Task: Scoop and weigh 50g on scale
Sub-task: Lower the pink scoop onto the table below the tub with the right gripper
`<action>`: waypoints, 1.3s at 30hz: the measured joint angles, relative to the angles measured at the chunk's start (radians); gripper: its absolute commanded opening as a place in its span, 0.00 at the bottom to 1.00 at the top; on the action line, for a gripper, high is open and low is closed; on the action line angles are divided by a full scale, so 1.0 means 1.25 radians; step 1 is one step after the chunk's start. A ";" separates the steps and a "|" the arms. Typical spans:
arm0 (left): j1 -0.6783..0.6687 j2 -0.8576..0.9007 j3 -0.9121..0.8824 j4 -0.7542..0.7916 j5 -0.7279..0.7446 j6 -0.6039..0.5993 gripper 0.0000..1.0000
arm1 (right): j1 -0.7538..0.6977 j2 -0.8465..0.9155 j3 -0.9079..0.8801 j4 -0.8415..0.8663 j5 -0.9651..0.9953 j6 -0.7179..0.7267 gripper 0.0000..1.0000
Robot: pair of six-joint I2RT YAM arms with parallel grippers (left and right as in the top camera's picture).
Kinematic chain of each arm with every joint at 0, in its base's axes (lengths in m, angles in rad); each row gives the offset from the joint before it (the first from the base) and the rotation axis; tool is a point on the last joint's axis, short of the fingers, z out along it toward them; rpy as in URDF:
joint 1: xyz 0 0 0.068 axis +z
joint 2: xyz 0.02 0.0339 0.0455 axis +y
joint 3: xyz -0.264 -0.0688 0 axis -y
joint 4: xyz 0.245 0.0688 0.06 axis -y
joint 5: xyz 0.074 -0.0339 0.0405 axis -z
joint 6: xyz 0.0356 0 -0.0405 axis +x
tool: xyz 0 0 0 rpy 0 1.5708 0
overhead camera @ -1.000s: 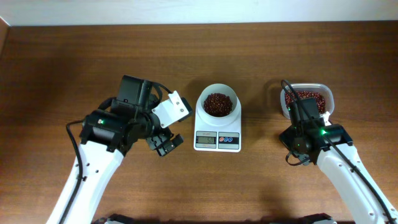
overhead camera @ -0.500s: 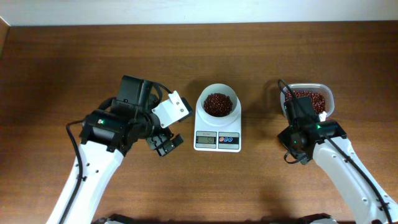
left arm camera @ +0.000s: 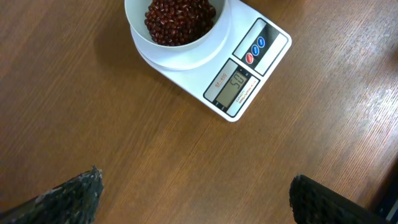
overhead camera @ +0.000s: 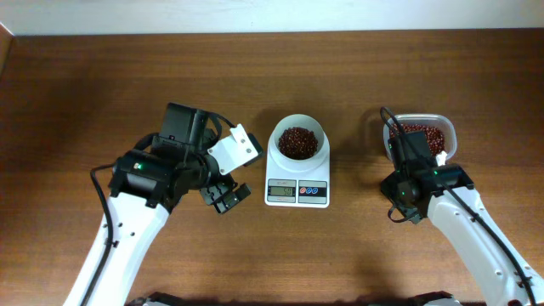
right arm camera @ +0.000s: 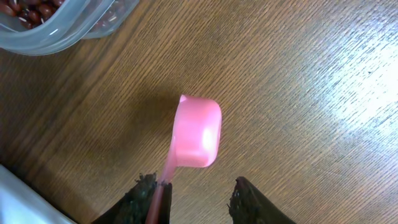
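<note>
The scale (overhead camera: 297, 174) sits mid-table, white, with a grey display showing digits beside blue and red buttons. The round bowl (overhead camera: 274, 140) on it holds a heap of red-brown beans (overhead camera: 297, 142). Bare table (overhead camera: 102, 76) lies open around it, up to the far edge. The left gripper (left arm camera: 194, 176) hovers left of the scale, jaws wide apart. The right gripper (right arm camera: 194, 180), jaws apart, is over a pink scoop (right arm camera: 198, 140) lying mouth-down near the clear tub (overhead camera: 451, 136), the scoop's handle close along one finger (right arm camera: 149, 199)
</note>
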State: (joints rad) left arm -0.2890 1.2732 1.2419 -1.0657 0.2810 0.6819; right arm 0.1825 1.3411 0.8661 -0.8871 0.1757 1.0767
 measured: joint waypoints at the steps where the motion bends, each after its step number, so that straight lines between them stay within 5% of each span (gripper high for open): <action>1: 0.000 0.000 0.000 0.000 0.000 0.000 0.99 | 0.000 0.000 0.000 0.000 0.003 0.001 0.43; 7: 0.000 0.000 0.000 0.000 0.000 0.000 0.99 | -0.012 0.000 0.000 0.019 0.037 -0.001 0.61; 24: 0.000 0.000 0.000 0.000 0.000 0.000 0.99 | -0.027 0.056 -0.001 0.086 -0.091 0.000 0.62; 39: 0.000 0.000 0.000 0.000 0.000 0.000 0.99 | -0.027 0.079 -0.001 0.075 -0.092 0.000 0.72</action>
State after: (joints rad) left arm -0.2893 1.2732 1.2419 -1.0657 0.2810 0.6819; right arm 0.1490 1.4395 0.8654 -0.7933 0.0612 1.0767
